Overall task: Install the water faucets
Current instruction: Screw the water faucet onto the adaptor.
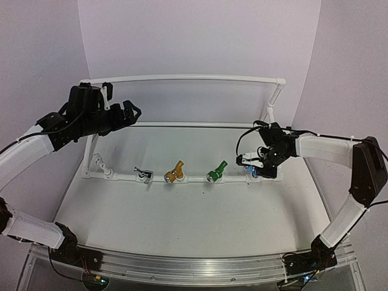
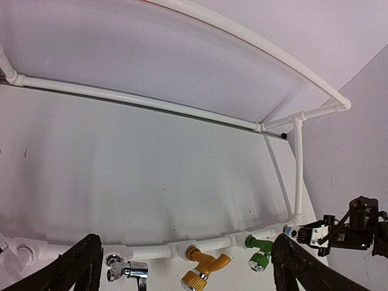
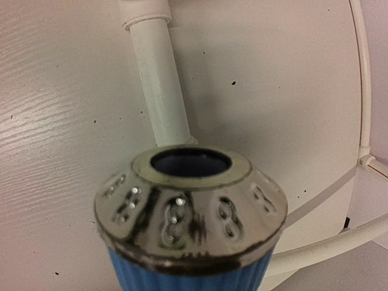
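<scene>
A pale table (image 1: pixel 194 218) carries a white pipe frame (image 1: pixel 182 77). The frame has a high rail at the back and a low pipe across the front. The left arm (image 1: pixel 36 142) reaches in over the frame's left end, raised above the table. The right arm (image 1: pixel 327 148) bends in from the right side down to the front pipe. The left gripper (image 1: pixel 124 112) hangs in the air near the frame's upper left corner, touching nothing. Its black fingers (image 2: pixel 79 267) are spread wide with nothing between them. The right gripper (image 1: pixel 257 167) sits low at the right end of the front pipe, closed around the blue faucet (image 1: pixel 253 172). In the right wrist view the blue faucet's round metal nozzle fills the frame, with a white pipe running away behind it. I cannot tell whether this faucet is fully seated on the pipe. Four more faucets stand along the front pipe, spaced apart with their nozzles angled toward the near edge. From left to right they are the white faucet, the silver faucet (image 1: pixel 144 174), the yellow faucet (image 1: pixel 174 173) and the green faucet (image 1: pixel 216 171). At the pipe's left end is the white faucet.
</scene>
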{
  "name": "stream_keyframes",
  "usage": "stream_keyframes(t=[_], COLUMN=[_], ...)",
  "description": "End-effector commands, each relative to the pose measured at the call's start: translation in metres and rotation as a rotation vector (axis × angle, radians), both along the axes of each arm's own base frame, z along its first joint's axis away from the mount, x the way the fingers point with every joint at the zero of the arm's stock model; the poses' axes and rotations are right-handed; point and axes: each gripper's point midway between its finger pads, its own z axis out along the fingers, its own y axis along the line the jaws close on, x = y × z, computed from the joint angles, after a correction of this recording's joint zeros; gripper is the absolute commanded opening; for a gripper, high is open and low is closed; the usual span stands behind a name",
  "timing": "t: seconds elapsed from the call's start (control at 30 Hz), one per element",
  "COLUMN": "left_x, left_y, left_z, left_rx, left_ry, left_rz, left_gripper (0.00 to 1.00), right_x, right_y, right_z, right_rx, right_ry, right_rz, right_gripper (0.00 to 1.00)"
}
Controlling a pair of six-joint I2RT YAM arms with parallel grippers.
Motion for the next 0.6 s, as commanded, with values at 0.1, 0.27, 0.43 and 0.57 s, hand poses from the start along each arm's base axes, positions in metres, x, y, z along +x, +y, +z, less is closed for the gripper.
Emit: stream_keyframes(t=[0.1,0.27,0.43,0.57], left_x=[-0.007,-0.007,-0.004,-0.004], left_y=[0.018,0.019,0.014,0.016], left_z=[0.016,0.013,0.009,0.011], left_rx=[0.000,0.006,0.008,0.003], left_ry=[-0.026,-0.029,-0.016,-0.027], left_rz=[0.060,0.060,0.048,0.057], left_gripper=[0.95,0.95,0.94,0.94], right_x=[-0.036,-0.038,-0.044,-0.053], right_y=[-0.047,-0.050,-0.047,-0.046], right_z=[-0.041,-0.042,-0.041,-0.045], right_rx=[-0.220,-0.239,-0.253,-0.260], right_ry=[0.147,0.126,0.112,0.121], right_rz=[0.035,0.052,0.091,0.105], right_gripper=[0.00,0.00,0.00,0.00])
